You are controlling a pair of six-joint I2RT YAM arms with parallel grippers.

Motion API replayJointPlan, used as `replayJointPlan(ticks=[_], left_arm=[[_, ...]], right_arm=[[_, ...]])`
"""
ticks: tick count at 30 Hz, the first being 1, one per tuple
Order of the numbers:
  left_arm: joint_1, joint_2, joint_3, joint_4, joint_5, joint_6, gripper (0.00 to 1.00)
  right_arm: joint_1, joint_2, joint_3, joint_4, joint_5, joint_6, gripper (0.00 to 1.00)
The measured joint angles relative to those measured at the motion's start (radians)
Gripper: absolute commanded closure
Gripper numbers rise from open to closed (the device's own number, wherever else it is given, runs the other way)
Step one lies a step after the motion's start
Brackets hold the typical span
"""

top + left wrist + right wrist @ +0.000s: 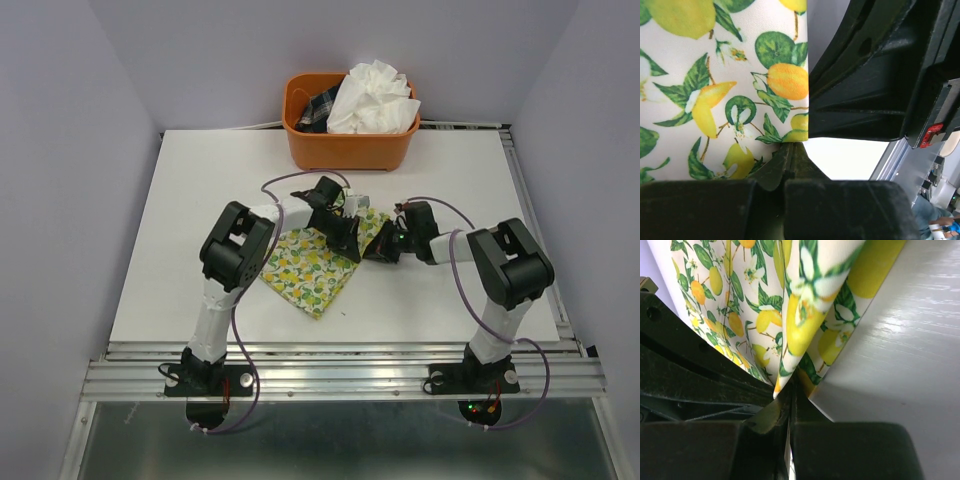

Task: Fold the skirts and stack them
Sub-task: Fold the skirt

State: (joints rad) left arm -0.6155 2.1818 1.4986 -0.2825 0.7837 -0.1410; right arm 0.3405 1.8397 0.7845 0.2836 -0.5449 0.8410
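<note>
The lemon-print skirt (305, 268) lies folded on the white table, its far right part lifted. My left gripper (347, 236) is shut on its edge; in the left wrist view the closed jaws (790, 149) pinch the printed cloth (715, 90). My right gripper (381, 249) is shut on the same edge; in the right wrist view the jaws (788, 392) clamp folds of the cloth (765, 305). The two grippers sit close together. The plain white crinkly skirt (373, 97) is piled in the orange basket (345, 148) at the back.
A dark plaid cloth (319, 108) lies in the basket's left side. The white table (190, 230) ends in metal rails at the near edge (340, 365). Purple walls enclose the left, right and back.
</note>
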Motion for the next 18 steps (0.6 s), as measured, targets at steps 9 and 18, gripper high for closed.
replayJointPlan(ticks=[9, 18], left_arm=[[0.015, 0.009, -0.026, 0.070, 0.048, -0.018, 1.00], [0.029, 0.009, -0.040, 0.098, 0.068, -0.027, 0.96]], right_arm=[[0.002, -0.042, 0.021, -0.099, 0.026, -0.074, 0.79], [-0.002, -0.279, 0.077, -0.252, 0.056, -0.216, 0.61]])
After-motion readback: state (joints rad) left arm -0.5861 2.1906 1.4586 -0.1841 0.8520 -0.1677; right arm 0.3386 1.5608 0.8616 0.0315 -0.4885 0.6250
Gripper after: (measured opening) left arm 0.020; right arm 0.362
